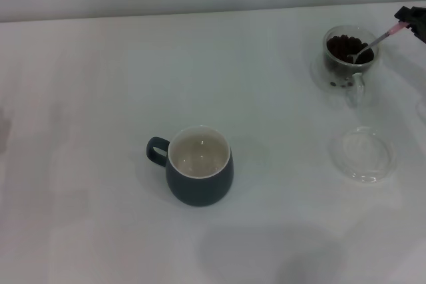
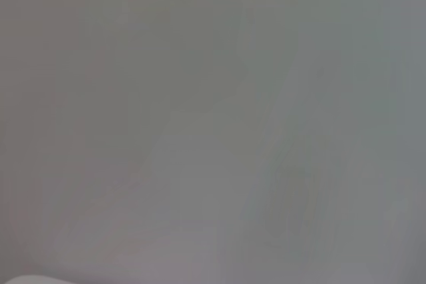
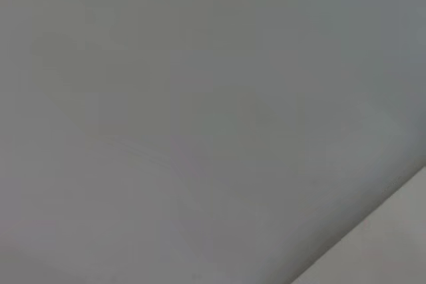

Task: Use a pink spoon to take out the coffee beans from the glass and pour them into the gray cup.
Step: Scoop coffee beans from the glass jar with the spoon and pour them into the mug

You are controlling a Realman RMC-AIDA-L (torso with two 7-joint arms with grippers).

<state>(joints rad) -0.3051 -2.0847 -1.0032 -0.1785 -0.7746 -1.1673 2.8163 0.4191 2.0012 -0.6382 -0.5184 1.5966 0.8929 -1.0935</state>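
Right gripper, black, at far right edge of head view, clamped on pale pink handle end of one slim metal spoon. Spoon bowl dipped among dark brown coffee beans inside one small clear glass mug. One rounded blue-grey ceramic cup, cream-white inside, well apart near centre of white table. One flat clear glass saucer near the mug. Left gripper out of sight.

Right end effector at far right edge, gripping pink spoon; left arm unseen.
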